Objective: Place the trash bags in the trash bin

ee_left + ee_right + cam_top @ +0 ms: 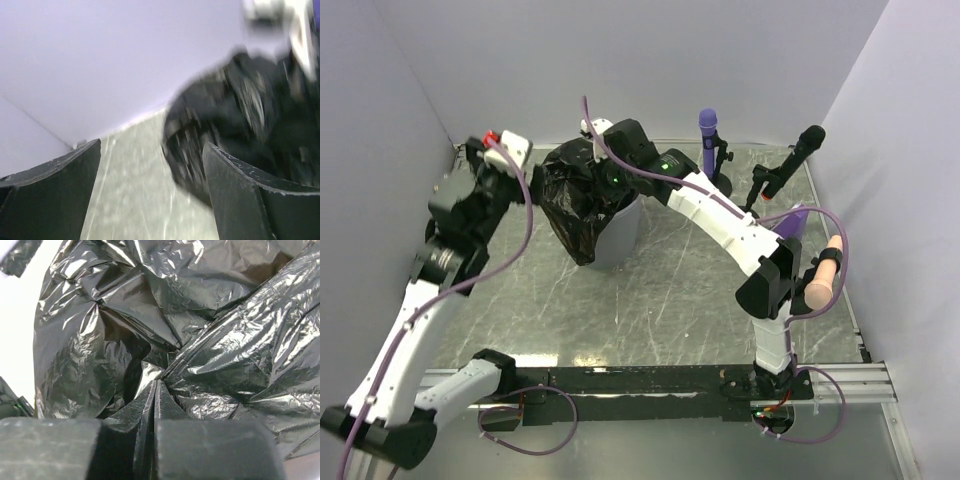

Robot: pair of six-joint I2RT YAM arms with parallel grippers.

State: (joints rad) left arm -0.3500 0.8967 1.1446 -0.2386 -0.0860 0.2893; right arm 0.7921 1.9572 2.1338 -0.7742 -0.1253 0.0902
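Observation:
A crumpled black trash bag (575, 205) hangs over the rim and down the left side of the light grey trash bin (623, 238) at the back middle of the table. My right gripper (603, 168) is above the bin's mouth. In the right wrist view it (155, 386) is shut on a fold of the bag (200, 315), which fills that view. My left gripper (520, 168) is just left of the bag, open and empty. In the blurred left wrist view the bag (235, 115) lies past the gripper (151, 150) to the right.
A purple microphone (707, 135) and a black one (800, 155) stand on holders at the back right. A peach-coloured object (825, 272) and a purple one (796, 220) are at the right edge. White walls enclose the marbled table (650, 300) on three sides.

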